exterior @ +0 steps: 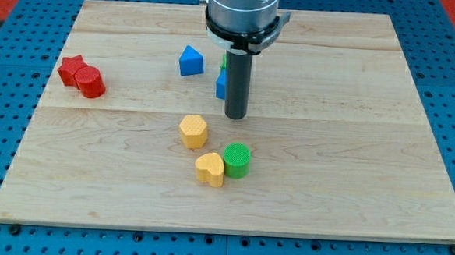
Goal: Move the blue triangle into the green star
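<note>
Layout off my tip [235,115] on the board [351,150]: blue triangle [190,61] up-left, apart; blue block [222,84] and green star [225,62] just behind the rod, partly hidden. Yellow hexagon [193,131] down-left; yellow heart [210,169] and green cylinder [237,160] below — touching. Red star [71,68] and red cylinder [92,83] far left, touching.

Bright, even overhead light; soft short shadows under the blocks; faint sheen on the wooden board [327,164]; focus sharp throughout.

Rod [239,73] hides most of green block [225,61]; blue block [221,84] half-hidden.
</note>
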